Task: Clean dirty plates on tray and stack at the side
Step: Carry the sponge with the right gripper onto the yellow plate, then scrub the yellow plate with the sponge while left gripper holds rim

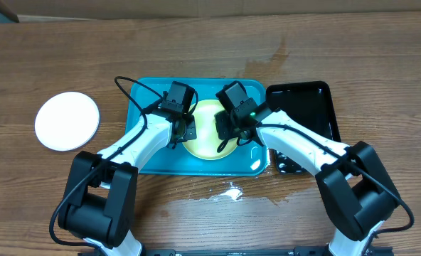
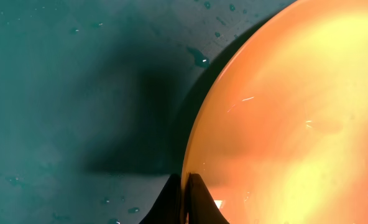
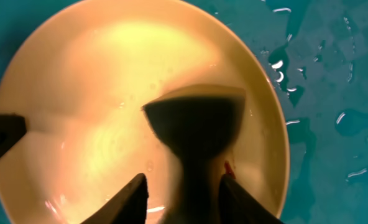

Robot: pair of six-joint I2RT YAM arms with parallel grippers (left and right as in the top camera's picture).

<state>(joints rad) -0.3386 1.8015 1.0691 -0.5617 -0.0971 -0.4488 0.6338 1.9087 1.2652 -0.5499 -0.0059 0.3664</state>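
Note:
A pale yellow-green plate (image 1: 205,117) lies in the turquoise tray (image 1: 150,153). My left gripper (image 1: 184,130) is shut on the plate's left rim; in the left wrist view its jaws (image 2: 187,186) pinch the plate's edge (image 2: 283,124) above the tray floor (image 2: 66,93). My right gripper (image 1: 228,130) is over the plate's right part. In the right wrist view its fingers (image 3: 184,183) are partly open above a dark fan-shaped shadow on the plate (image 3: 91,81). One white plate (image 1: 67,121) lies on the table at the far left. No other white plate shows.
A glossy black tray (image 1: 306,103) stands right of the turquoise tray, with dark items at its near end (image 1: 290,162). Water drops lie on the tray floor (image 3: 321,93). A small white splash (image 1: 230,192) lies on the wooden table in front of the tray.

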